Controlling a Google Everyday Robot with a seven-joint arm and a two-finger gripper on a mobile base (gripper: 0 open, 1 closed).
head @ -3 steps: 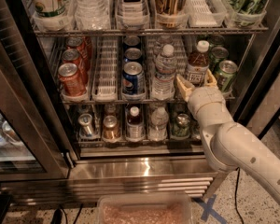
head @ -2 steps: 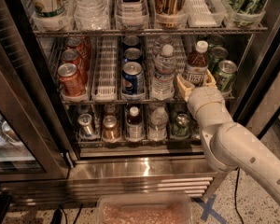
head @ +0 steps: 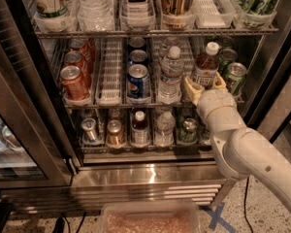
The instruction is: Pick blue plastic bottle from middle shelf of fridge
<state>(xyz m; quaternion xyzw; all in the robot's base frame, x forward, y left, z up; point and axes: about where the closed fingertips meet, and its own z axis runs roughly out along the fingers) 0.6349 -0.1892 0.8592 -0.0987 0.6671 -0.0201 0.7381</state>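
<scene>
The blue plastic bottle (head: 205, 62), with a white cap, amber drink and white-and-blue label, stands upright in the right part of the middle shelf (head: 111, 102) of the fridge (head: 136, 178). My gripper (head: 205, 85) is at the shelf's front, right at the bottle's lower part. Its fingers (head: 191, 88) stand apart, one on each side of the bottle, which sits between them. The bottle's base is hidden behind my wrist.
On the same shelf stand red cans (head: 73, 81), a blue Pepsi can (head: 138, 81), a clear water bottle (head: 170, 74) just left of my gripper and green cans (head: 234, 76) just right. Bottles fill the rack above, small cans the rack below. A plastic bin (head: 150, 220) sits on the floor.
</scene>
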